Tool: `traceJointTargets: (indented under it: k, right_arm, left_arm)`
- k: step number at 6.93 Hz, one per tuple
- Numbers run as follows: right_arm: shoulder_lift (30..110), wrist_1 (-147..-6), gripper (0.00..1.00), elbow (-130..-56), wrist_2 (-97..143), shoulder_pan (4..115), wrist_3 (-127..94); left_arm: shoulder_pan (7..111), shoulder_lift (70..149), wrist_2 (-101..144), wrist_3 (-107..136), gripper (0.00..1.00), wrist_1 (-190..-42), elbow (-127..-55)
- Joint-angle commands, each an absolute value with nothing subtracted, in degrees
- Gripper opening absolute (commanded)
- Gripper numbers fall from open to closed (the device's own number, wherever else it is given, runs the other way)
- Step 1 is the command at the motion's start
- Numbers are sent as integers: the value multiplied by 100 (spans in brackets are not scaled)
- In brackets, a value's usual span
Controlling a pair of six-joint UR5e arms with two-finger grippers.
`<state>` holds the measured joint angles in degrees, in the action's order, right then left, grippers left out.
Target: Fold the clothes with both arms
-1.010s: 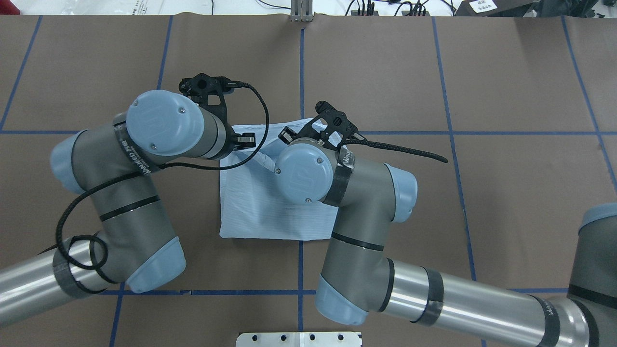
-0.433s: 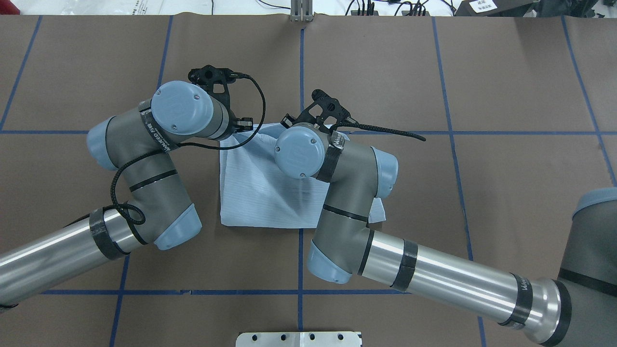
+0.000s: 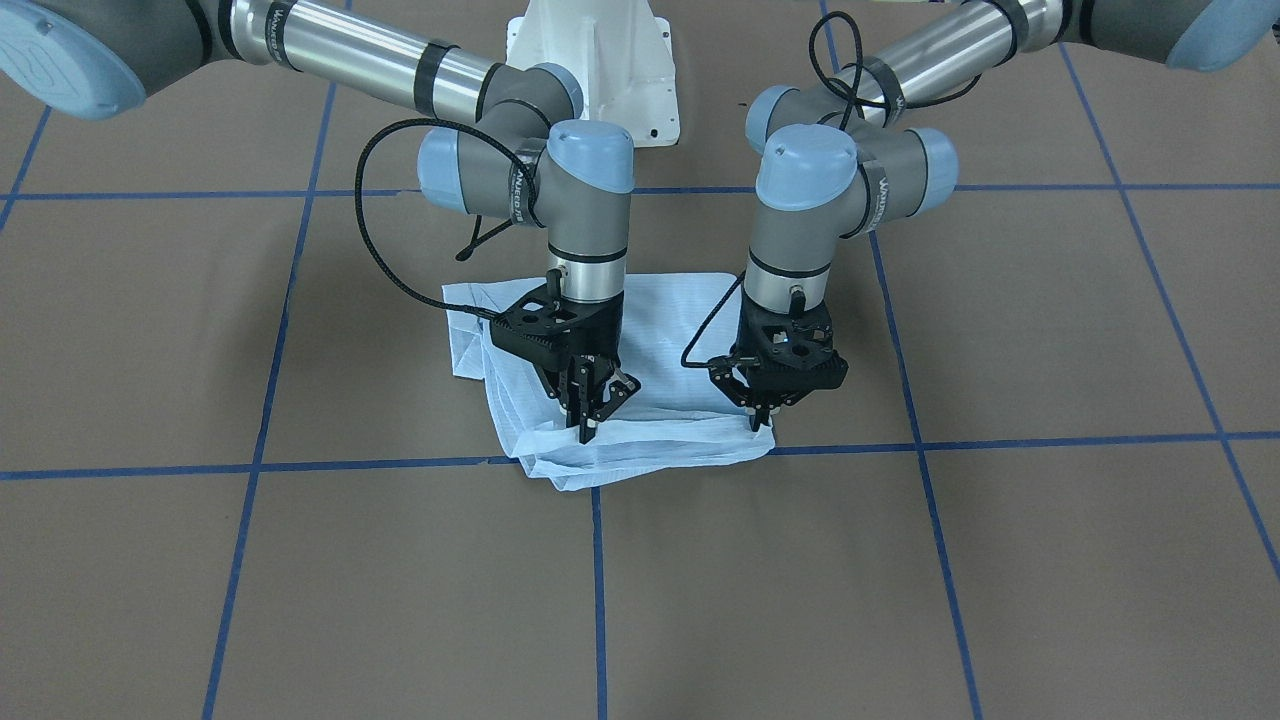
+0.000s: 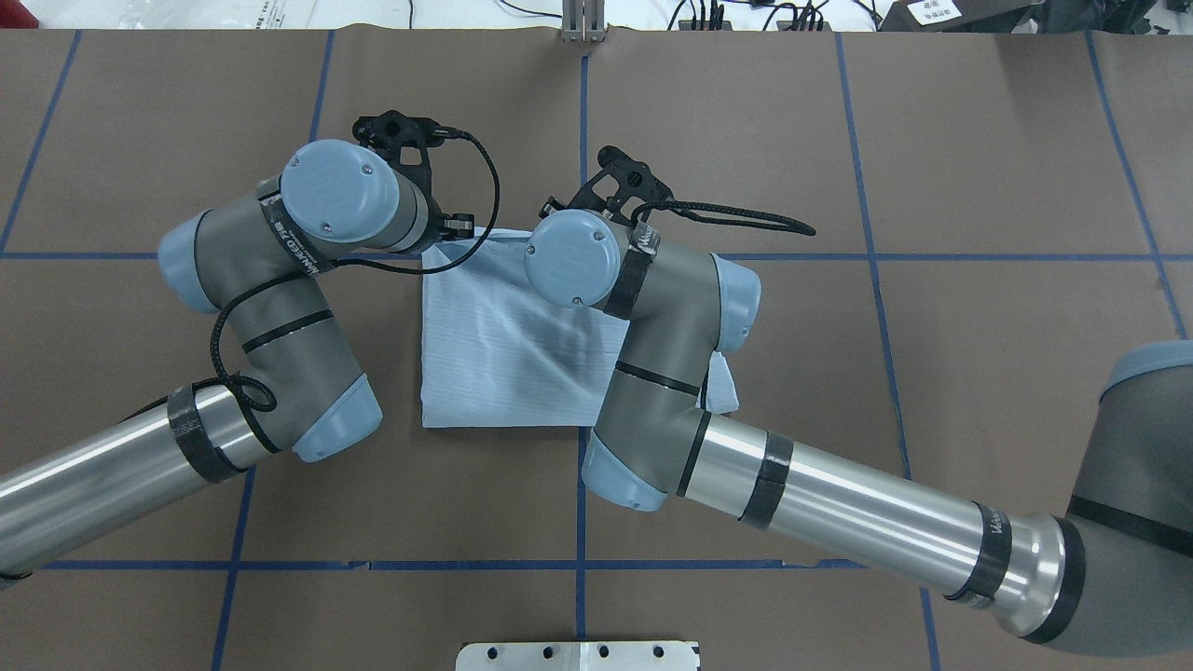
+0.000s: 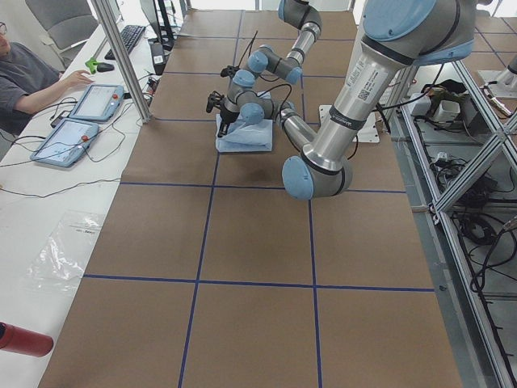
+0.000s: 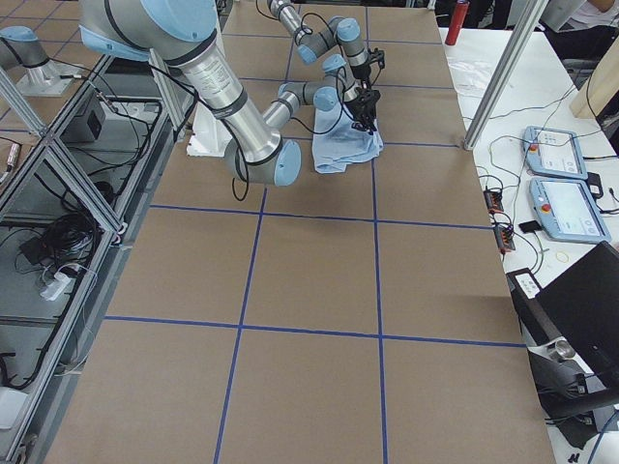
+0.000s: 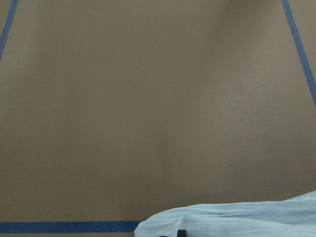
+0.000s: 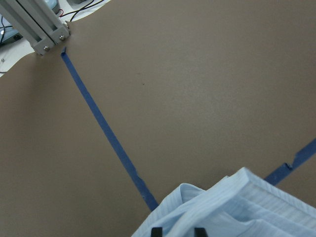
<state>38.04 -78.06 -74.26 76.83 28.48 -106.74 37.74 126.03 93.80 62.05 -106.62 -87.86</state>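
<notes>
The pale-blue striped shirt lies folded into a rough rectangle on the brown table; it also shows in the overhead view. Both grippers point down at its edge farthest from the robot. My left gripper is shut on one corner of that edge. My right gripper is shut on the same edge, about a hand's width along. In the overhead view both grippers partly show. The right wrist view shows the raised fold between the dark fingertips.
The white pedestal stands behind the shirt at the robot's side. Blue tape lines grid the table. An aluminium post stands at the far edge. An operator and two tablets sit beyond it.
Both arms have moved away from the robot. The shirt has been drawn that way, its near edge shifting farther out. A flap now shows beside the right arm.
</notes>
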Motion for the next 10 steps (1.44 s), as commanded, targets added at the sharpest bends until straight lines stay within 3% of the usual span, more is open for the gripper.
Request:
traceJointTargets:
  k: [1, 3, 5, 8, 10]
  right_arm:
    - [3639, -7813, 100, -7400, 8100, 3119, -10102]
    - [3612, -7883, 100, -7435, 8672, 3321, -9644]
    - [3883, -8390, 100, -7854, 9681, 3847, -8707]
    - [5838, -9865, 100, -10109, 11323, 5425, -5339]
    - [7008, -10449, 100, -10616, 12212, 6918, -2414]
  left_arm:
    - [3902, 12551, 9430, 5688, 100, -10792, -8824]
    - [4042, 12255, 10033, 5327, 100, -10802, -9243]
    - [4060, 11623, 10247, 5073, 100, -10549, -10252]
    - [4506, 10673, 10703, 3801, 100, -9118, -12106]
    - [5810, 9717, 11544, 1997, 100, -9053, -12366]
